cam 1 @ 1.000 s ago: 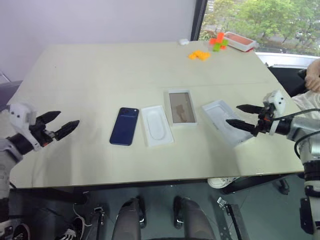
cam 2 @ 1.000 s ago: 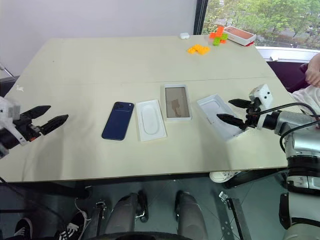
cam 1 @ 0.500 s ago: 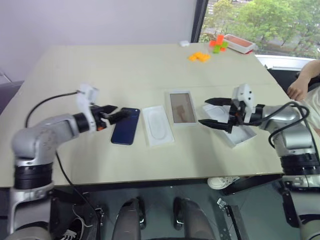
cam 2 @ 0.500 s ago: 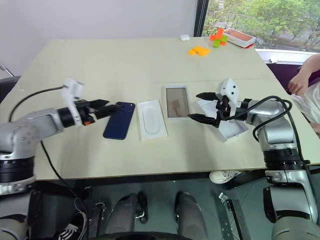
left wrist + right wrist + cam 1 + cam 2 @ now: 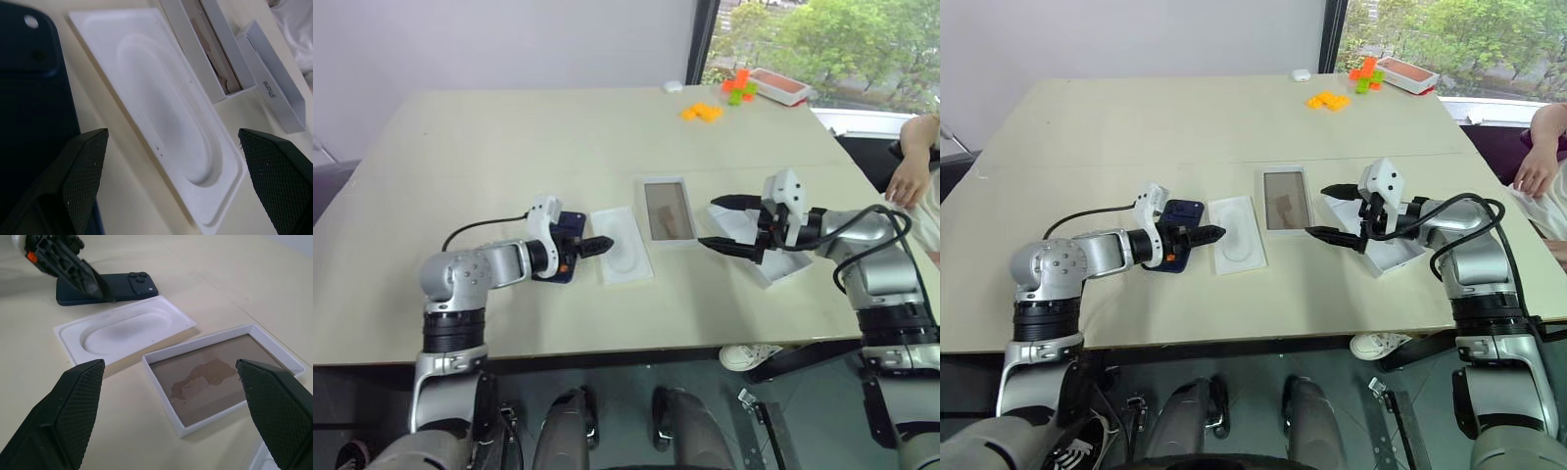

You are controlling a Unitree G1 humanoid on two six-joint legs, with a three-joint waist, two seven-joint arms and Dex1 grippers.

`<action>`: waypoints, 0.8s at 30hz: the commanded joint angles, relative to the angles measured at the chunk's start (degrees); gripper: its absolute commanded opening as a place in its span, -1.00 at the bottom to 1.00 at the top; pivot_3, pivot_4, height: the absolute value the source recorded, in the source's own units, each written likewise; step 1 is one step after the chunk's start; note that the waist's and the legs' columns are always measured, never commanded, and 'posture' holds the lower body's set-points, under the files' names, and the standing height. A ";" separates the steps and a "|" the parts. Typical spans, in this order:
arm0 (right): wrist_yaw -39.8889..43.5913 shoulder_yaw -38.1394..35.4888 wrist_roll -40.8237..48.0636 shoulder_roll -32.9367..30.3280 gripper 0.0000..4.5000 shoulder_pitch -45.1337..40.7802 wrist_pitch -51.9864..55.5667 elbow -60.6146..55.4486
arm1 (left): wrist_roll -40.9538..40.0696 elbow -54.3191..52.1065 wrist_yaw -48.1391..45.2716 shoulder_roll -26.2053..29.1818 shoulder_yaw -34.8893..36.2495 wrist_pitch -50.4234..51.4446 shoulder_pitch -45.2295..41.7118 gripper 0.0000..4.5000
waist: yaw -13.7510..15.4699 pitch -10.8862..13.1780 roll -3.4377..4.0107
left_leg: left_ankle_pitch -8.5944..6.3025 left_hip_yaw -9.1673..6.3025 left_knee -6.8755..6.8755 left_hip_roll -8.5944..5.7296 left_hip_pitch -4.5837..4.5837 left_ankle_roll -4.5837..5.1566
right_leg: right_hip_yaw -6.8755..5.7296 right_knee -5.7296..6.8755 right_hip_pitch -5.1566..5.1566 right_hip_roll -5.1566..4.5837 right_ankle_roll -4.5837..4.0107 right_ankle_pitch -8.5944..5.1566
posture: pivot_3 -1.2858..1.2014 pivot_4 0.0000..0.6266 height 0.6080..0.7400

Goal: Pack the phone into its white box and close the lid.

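In the head view the phone (image 5: 566,245) lies on the table (image 5: 509,147) under the left gripper (image 5: 590,245), beside the insert tray (image 5: 623,245). The left wrist view shows wide jaws. The right wrist view shows the right gripper (image 5: 171,396) gaping, with the insert tray and phone beyond.

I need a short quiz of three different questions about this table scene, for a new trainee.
1. True or false: the phone already lies inside the white box.
2. What lies between the phone and the white box?
3. The lid is: (a) on the box, (b) on the table near the right end effector.

Key: 1. False. 2. The white insert tray. 3. b.
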 commanded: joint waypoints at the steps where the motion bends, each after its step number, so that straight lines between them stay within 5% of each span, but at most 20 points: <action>1: -0.22 -1.21 0.17 0.09 1.00 -0.79 -1.54 0.34 | 0.02 0.35 4.23 -2.35 3.54 1.83 -2.16 0.98 | -0.01 0.00 0.00 | 0.00 -0.02 0.03 -0.01 -0.01 0.00 | -0.01 0.00 0.00 0.00 0.00 0.00 | 0.03 -0.52 1.00; 19: -1.69 -1.16 -0.18 0.85 1.00 -1.08 -2.57 -0.27 | 4.34 3.29 9.77 -8.70 2.60 2.56 -3.38 0.98 | 0.05 0.00 -0.01 | 0.00 -0.10 0.00 -0.08 0.13 0.00 | -0.03 -0.02 0.16 -0.03 -0.01 0.00 | 0.03 -0.52 1.00; 22: -1.84 -1.28 0.04 0.61 1.00 -0.73 -2.26 -1.05 | 4.49 3.60 9.70 -9.20 3.00 2.22 -3.09 0.63 | 0.03 0.00 0.00 | -0.01 -0.10 -0.01 -0.08 0.13 0.00 | -0.03 -0.05 0.18 -0.03 -0.01 0.01 | 0.03 -0.52 1.00; 24: -1.91 -1.33 0.12 0.51 1.00 -0.50 -2.06 -1.46 | 4.36 3.95 9.51 -9.69 3.42 2.12 -3.22 0.22 | 0.05 0.00 0.00 | -0.01 -0.11 -0.04 -0.08 0.12 0.00 | -0.03 -0.07 0.15 -0.03 -0.01 0.01 | 0.03 -0.52 1.00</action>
